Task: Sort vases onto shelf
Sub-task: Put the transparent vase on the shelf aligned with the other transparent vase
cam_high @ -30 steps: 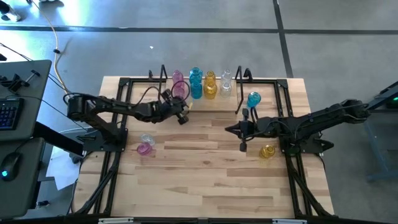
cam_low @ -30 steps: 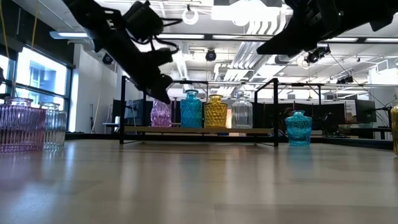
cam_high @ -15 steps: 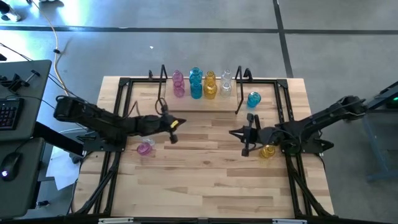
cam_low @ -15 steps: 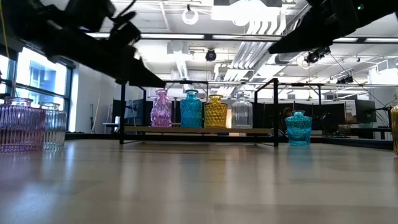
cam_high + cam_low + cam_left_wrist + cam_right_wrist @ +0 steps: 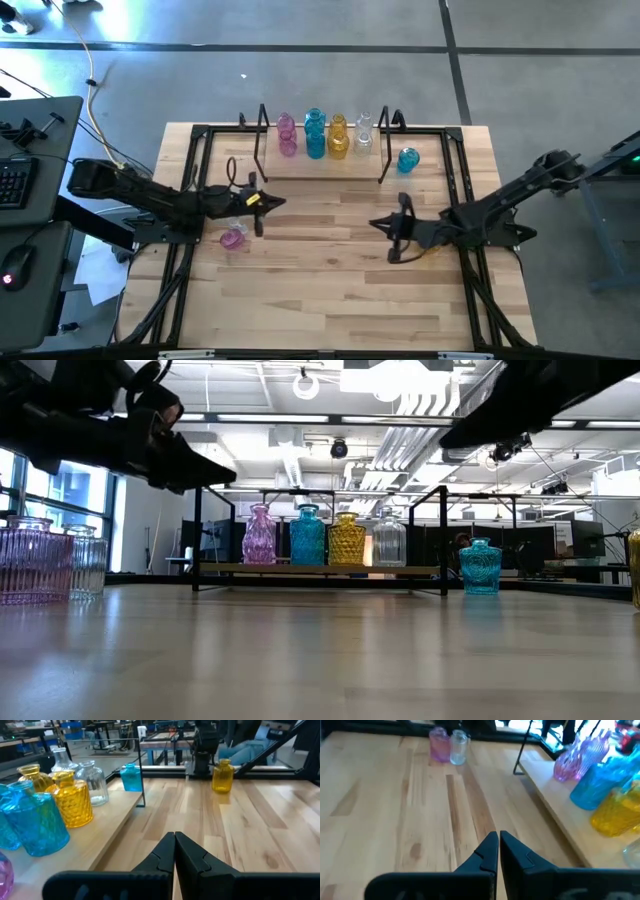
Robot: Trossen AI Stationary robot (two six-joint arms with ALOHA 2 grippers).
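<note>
On the shelf (image 5: 320,165), four vases are already standing in its row: pink (image 5: 287,135), teal (image 5: 315,133), yellow (image 5: 337,136), clear (image 5: 363,131). You are holding the left pincer (image 5: 262,203) on the shelf's near side, fingers pressed together, gripping nothing; the right pincer (image 5: 392,227) is likewise shut and carrying nothing. A loose pink vase (image 5: 233,239) and a clear one (image 5: 88,563) are sitting further out from the shelf's left end, near the left pincer; a teal vase (image 5: 408,159) is sitting just outside the right post, and a yellow one (image 5: 222,775) is waiting near the right arm. My read: you are going for the next pick, so spread the fingers before descending and take the neck squarely. Every vase is standing upright, long axis vertical, neck up.
</note>
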